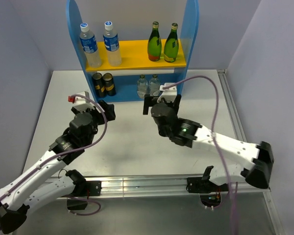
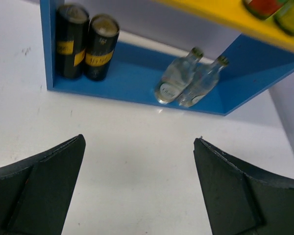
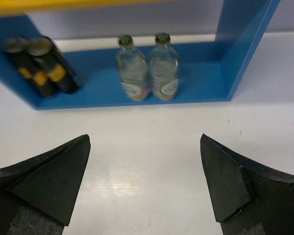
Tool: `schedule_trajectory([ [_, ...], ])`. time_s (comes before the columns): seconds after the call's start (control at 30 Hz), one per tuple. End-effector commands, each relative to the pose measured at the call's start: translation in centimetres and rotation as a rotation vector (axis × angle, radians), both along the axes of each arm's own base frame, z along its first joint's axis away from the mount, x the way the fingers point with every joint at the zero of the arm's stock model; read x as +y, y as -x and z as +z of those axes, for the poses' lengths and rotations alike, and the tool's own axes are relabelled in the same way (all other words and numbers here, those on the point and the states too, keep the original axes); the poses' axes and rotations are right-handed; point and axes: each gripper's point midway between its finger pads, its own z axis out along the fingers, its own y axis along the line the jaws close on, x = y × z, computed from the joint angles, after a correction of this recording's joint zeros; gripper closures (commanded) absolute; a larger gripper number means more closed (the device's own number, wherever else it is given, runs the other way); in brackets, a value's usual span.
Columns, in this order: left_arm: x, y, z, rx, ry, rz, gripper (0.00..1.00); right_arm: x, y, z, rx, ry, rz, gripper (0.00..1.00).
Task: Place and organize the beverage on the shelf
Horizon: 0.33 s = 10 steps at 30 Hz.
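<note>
The shelf (image 1: 189, 44) stands at the table's back. On its yellow upper board (image 1: 132, 53) stand two clear blue-label bottles (image 1: 89, 45) at the left and two green bottles (image 1: 162, 43) at the right. Two short clear bottles (image 1: 148, 86) stand side by side on the blue base; they also show in the left wrist view (image 2: 186, 82) and the right wrist view (image 3: 147, 73). My left gripper (image 1: 106, 110) is open and empty in front of the shelf; in its wrist view (image 2: 139, 142) bare table lies between the fingers. My right gripper (image 1: 161, 104) is open and empty just before the short bottles, also in its wrist view (image 3: 145, 139).
Two black-and-gold cans (image 1: 103, 84) stand at the left of the blue base, also in the left wrist view (image 2: 85, 41) and the right wrist view (image 3: 39, 66). Grey walls close in both sides. A metal rail (image 1: 147, 183) runs along the near edge.
</note>
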Motion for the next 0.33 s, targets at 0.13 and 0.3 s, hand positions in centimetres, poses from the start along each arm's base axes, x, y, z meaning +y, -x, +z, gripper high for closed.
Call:
schedule_trajectory([
  [0.13,1.2,2.3,12.6,-0.162,0.063,-0.061,0.01,-7.3,7.5,13.1,-0.095,-0.145,0.054,0.00],
  [0.3,1.3,2.5,14.0,-0.181,0.056,-0.070,0.01,-10.2,9.5,15.0,-0.122,-0.216,0.099,0.00],
])
